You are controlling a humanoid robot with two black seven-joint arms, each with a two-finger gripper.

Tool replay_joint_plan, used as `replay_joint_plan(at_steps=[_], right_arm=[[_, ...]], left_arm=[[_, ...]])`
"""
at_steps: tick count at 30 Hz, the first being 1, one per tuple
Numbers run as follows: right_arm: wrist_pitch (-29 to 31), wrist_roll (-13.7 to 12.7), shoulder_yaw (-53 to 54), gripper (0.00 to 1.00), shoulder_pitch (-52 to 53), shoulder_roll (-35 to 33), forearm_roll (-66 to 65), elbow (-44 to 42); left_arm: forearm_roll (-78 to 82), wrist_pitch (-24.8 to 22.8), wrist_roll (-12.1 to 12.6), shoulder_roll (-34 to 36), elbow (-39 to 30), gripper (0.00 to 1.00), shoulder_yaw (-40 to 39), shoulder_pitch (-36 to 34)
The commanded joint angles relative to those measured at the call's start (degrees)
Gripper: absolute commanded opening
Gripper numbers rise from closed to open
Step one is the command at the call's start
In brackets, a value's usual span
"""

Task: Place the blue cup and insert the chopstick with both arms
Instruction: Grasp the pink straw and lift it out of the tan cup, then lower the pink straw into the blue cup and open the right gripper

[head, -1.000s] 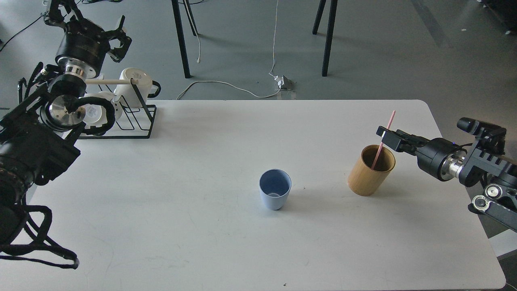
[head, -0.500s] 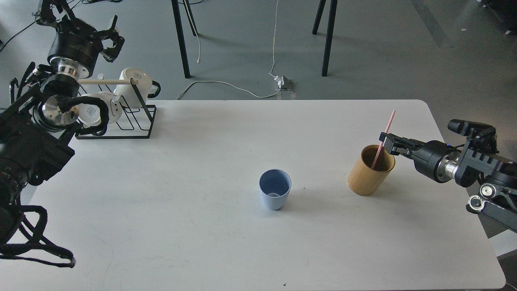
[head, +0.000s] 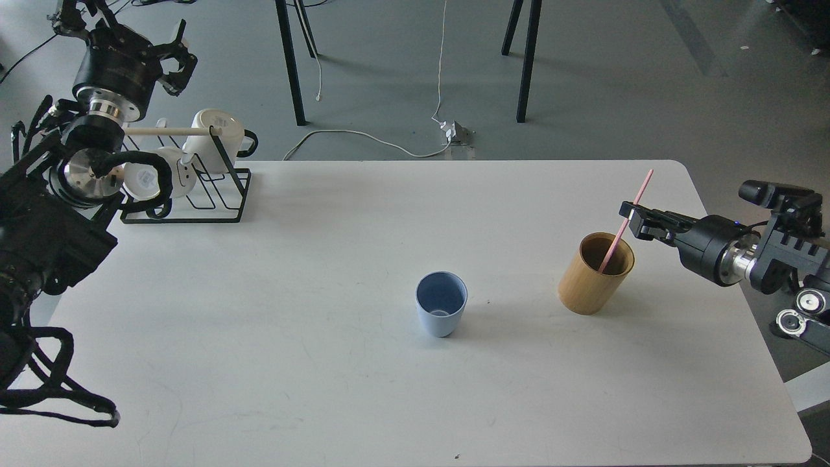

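The blue cup (head: 441, 305) stands upright and empty in the middle of the white table (head: 292, 324). The pink chopstick (head: 640, 191) leans to the right, with its lower end inside the tan bamboo holder (head: 587, 285) to the right of the cup. My right gripper (head: 630, 217) comes in from the right and is shut on the chopstick just above the holder's rim. My left gripper (head: 174, 57) is open and empty, raised at the far left above the rack, far from the cup.
A black wire rack (head: 214, 194) with a pale wooden rod (head: 168, 131) and white mugs (head: 217, 130) stands at the table's back left corner. Black stand legs (head: 290, 65) and cables lie on the floor beyond the table.
My right gripper has moved right and slightly up, and the chopstick's top has tilted right with it. My left arm has drawn back a little to the left and up.
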Motion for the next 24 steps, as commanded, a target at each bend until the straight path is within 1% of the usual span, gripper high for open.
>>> replay_joint_plan(at_steps=[1,5,9,11,14,16,21,24], right_arm=[[2.6,-0.1,0.6,0.02,3.6,-4.6,0.8,4.1],[7.0,-0.4,2.6,0.02,9.6,-8.2,3.2,6.9],[8.5,-0.7,3.6,0.02,15.8,-7.4,6.2,6.9],[8.4,-0.6,3.6,0.02,17.2,-5.1,9.5,7.1],[7.7,-0.6,3.0,0.01,17.4,2.9,11.8,7.1],[7.5,-0.5,2.2,0.01,16.8,6.6,11.7,6.9],[4.8,-0.2,-4.0,0.01,16.1,11.6,11.3,6.6],[4.5,-0.1,-6.9,0.01,16.1,14.0,10.8,6.2]], left_arm=[[0.0,0.0,0.0,0.1,0.0,0.99,0.0,0.0],[0.0,0.0,0.0,0.6,0.0,0.99,0.0,0.1],[0.0,0.0,0.0,1.1,0.0,0.99,0.0,0.1],[0.0,0.0,0.0,1.3,0.0,0.99,-0.1,0.1],[0.0,0.0,0.0,2.2,0.0,0.99,-0.2,0.1],[0.0,0.0,0.0,2.3,0.0,0.99,-0.3,0.1],[0.0,0.0,0.0,2.9,0.0,0.99,-0.3,0.0],[0.0,0.0,0.0,2.9,0.0,0.99,-0.3,0.0]])
